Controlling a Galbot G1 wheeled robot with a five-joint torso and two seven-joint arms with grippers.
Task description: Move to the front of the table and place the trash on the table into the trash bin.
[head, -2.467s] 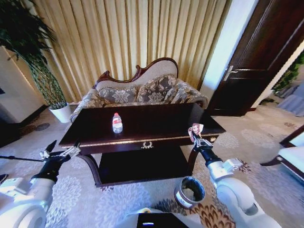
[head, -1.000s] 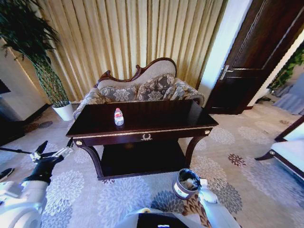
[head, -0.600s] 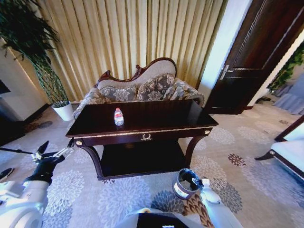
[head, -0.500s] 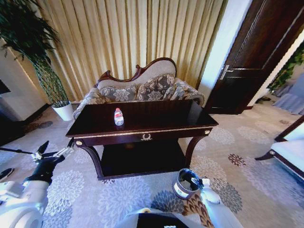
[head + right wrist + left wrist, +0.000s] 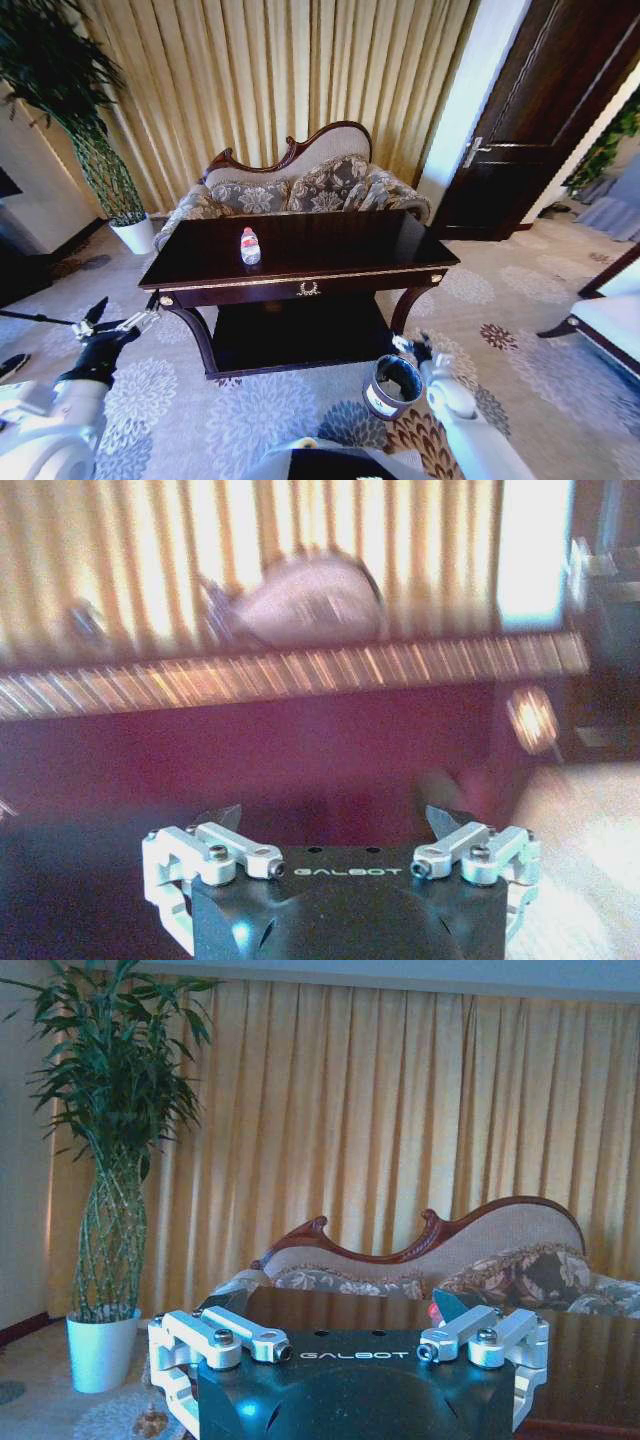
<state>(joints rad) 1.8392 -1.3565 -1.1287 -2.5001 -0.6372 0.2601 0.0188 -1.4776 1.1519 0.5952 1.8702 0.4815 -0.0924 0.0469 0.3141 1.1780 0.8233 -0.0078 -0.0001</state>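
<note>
Patterned carpet (image 5: 250, 410) with grey floral medallions lies under everything you see, so use the dark table (image 5: 300, 262) as your landmark. Nearest to you, just in front of the table's front right leg, the trash bin (image 5: 392, 388) stands on the carpet, dark-walled with a dark rim and a dark inside; you cannot make out what lies in it. Your right gripper (image 5: 409, 347) hangs just above the bin's far rim, between the bin and that leg, and its wrist camera shows the two fingertips (image 5: 219, 817) set wide apart with nothing between them, facing the table's gold-trimmed front rail. Off the table's front left corner, your left gripper (image 5: 119, 322) hovers over the carpet, its fingers (image 5: 455, 1306) likewise spread wide and empty, pointing toward the table. On the table top, left of centre and toward the front, the clear plastic bottle (image 5: 249, 246) with a red label stands upright. Behind the table sits a carved sofa (image 5: 295, 190) with patterned cushions, backed by gold curtains (image 5: 270, 80). Beyond the table's back left corner, a potted bamboo plant (image 5: 110, 190) stands in a white pot.
</note>
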